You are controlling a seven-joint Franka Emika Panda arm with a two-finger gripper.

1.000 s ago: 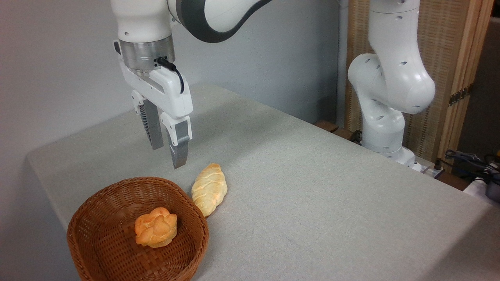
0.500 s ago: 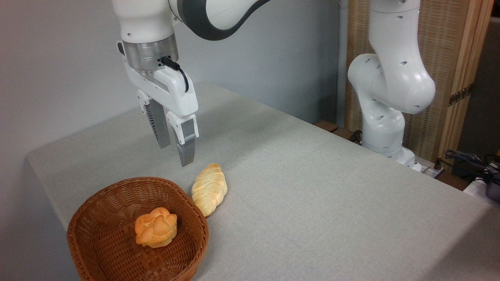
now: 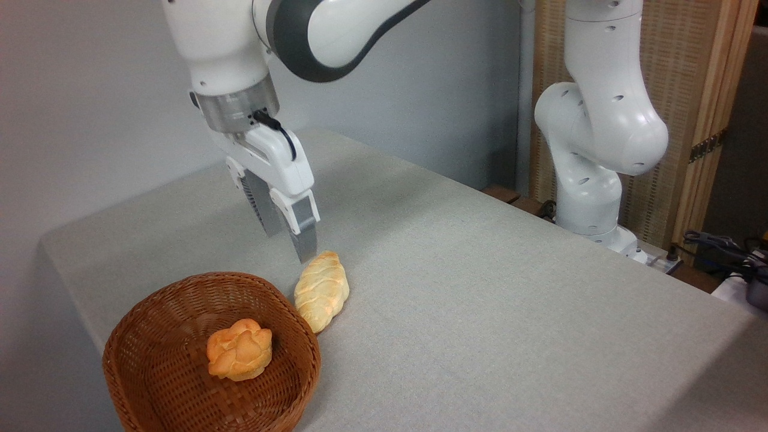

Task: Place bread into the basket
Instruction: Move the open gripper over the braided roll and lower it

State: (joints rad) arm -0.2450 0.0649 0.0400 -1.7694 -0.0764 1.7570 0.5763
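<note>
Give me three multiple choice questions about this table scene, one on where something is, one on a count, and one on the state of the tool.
1. Where is the plaited loaf?
A. inside the basket
B. on the table beside the basket
C. held by the tool

2. How many bread pieces lie in the basket?
A. none
B. one
C. two

3. The tool is:
A. open and empty
B. shut on the bun
C. out of view

Answers: 1 B, it rests on the grey table; 2 B, only the orange bun is inside; 3 A, its fingers stand apart, holding nothing.
</note>
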